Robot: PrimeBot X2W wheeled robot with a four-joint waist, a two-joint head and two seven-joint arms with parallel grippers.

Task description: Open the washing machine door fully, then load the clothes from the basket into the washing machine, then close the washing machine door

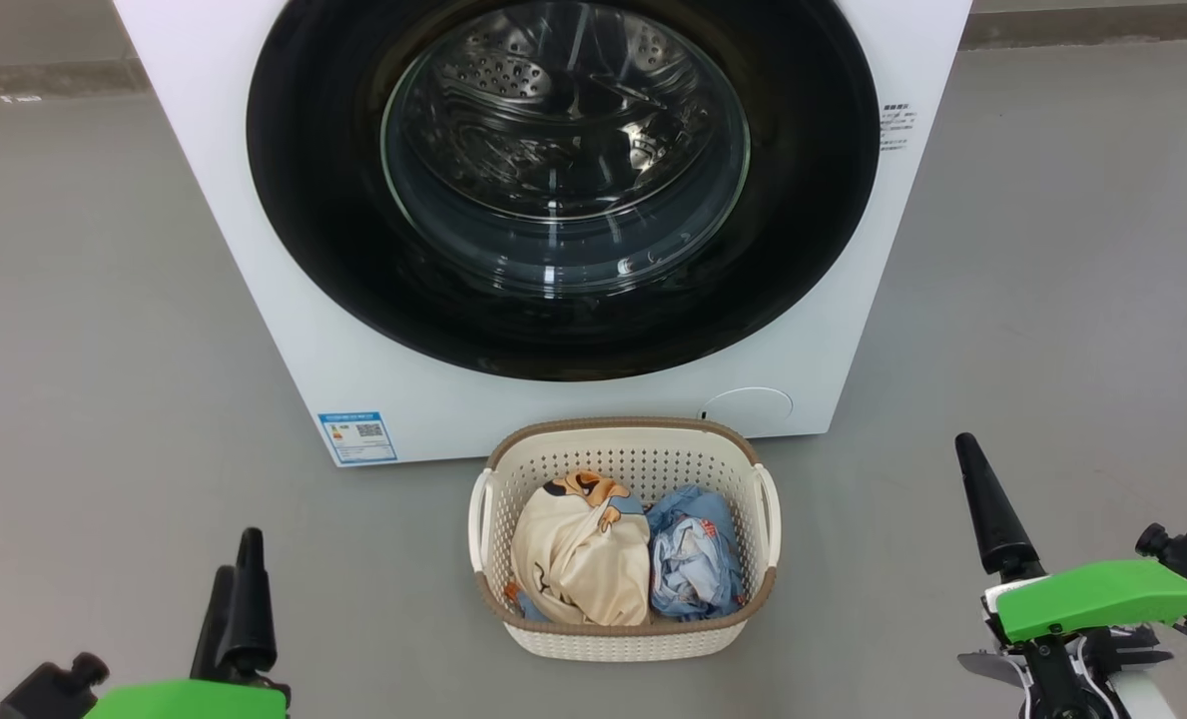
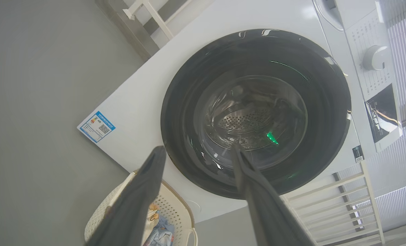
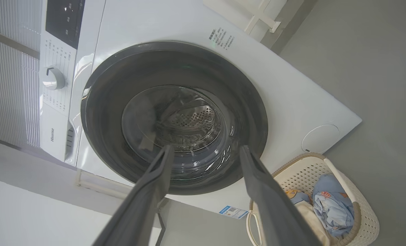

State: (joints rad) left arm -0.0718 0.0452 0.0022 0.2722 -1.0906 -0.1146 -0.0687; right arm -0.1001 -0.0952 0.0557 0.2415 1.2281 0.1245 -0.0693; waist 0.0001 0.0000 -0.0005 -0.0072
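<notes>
The washing machine point(image 1: 284, 330) stands straight ahead, white and boxy. Its washing machine door point(image 1: 563, 190) is shut, and the steel drum shows through the clear glass. The basket point(image 1: 623, 427) sits on the floor just in front of the machine. Inside it lie the clothes: a cream garment point(image 1: 578, 554) with an orange cartoon print on the left, and a light blue one point(image 1: 693, 559) on the right. My left gripper point(image 1: 238, 552) hangs open at the lower left, well short of the basket. At the lower right, my right gripper point(image 1: 972, 459) is open too. Both wrist views show the door between empty, spread fingers point(image 2: 148, 184) point(image 3: 155, 177).
Grey floor point(image 1: 84, 350) spreads on both sides of the machine. A blue label point(image 1: 357, 436) and a round cover point(image 1: 748, 407) mark the machine's lower front. The control dial point(image 3: 54, 78) sits on the upper panel. A white slatted rack point(image 2: 329, 205) stands beside the machine.
</notes>
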